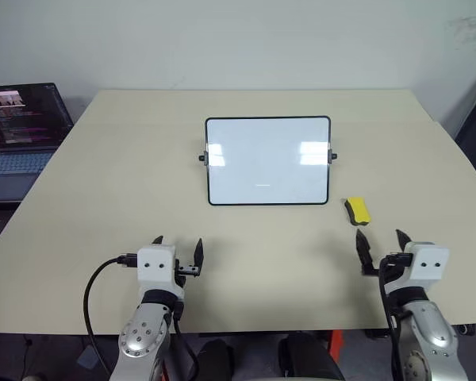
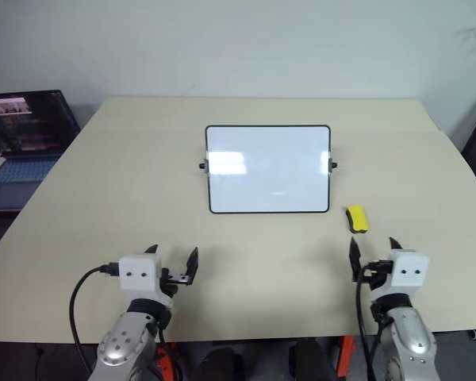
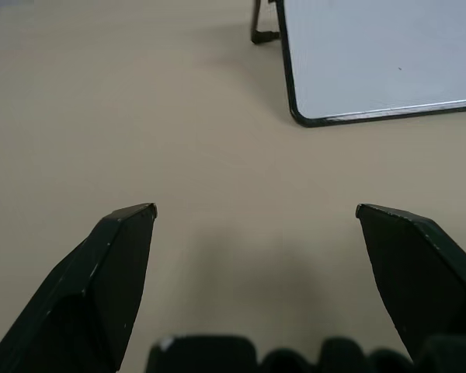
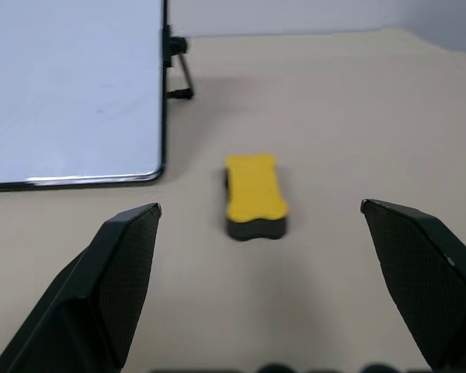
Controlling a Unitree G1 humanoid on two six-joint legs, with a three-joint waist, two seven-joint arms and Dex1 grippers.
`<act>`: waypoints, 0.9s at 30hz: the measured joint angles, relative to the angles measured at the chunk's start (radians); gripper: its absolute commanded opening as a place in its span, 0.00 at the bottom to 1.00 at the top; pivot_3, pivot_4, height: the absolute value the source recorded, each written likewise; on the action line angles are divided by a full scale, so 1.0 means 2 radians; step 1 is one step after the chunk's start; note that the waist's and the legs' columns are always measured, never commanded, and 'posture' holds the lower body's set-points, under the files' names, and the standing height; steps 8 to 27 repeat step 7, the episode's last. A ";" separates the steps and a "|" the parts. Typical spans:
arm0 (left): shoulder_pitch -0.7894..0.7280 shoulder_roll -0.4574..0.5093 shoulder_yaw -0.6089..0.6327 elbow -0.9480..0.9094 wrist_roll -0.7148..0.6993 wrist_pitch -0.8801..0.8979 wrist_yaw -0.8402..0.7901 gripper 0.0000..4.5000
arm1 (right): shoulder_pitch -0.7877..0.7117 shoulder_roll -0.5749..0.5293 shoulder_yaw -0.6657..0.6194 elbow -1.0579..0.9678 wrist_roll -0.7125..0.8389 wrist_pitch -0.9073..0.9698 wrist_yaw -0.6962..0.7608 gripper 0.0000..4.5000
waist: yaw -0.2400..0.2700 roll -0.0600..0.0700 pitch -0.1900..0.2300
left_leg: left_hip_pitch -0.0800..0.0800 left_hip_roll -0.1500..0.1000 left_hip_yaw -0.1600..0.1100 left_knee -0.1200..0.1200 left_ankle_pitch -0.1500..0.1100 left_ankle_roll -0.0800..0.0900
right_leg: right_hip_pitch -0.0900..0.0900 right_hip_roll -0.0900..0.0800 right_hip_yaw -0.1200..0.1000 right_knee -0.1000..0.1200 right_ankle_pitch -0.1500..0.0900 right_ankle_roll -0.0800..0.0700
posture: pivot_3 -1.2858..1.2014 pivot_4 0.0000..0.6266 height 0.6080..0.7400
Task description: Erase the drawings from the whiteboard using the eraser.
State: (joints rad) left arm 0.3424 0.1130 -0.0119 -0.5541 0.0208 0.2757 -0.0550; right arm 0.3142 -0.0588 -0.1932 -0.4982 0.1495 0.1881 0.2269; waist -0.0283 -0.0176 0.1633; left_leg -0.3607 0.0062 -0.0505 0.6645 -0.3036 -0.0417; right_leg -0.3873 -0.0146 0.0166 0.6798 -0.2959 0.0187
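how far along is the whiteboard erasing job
Apparently finished: the glossy white black-framed whiteboard looks wiped clean, apart from one tiny faint smudge low on it. Nothing is in hand: the small yellow block eraser lies on the beige table beside the board, and the left gripper and right gripper hover open-jawed.

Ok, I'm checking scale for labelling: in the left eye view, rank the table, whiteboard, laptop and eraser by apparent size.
1. table
2. whiteboard
3. laptop, though the picture's edge cuts it off, so its rank against the whiteboard is unsure
4. eraser
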 measured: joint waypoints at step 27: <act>0.012 0.004 0.000 -0.001 0.000 -0.002 -0.004 1.00 | 0.049 -0.010 0.009 -0.008 0.001 -0.014 0.005 1.00 | 0.001 0.000 0.000 | 0.000 0.000 0.000 -0.001 0.000 0.000 | 0.000 0.000 0.000 0.000 0.000 -0.001 | 0.52 0.24 1.00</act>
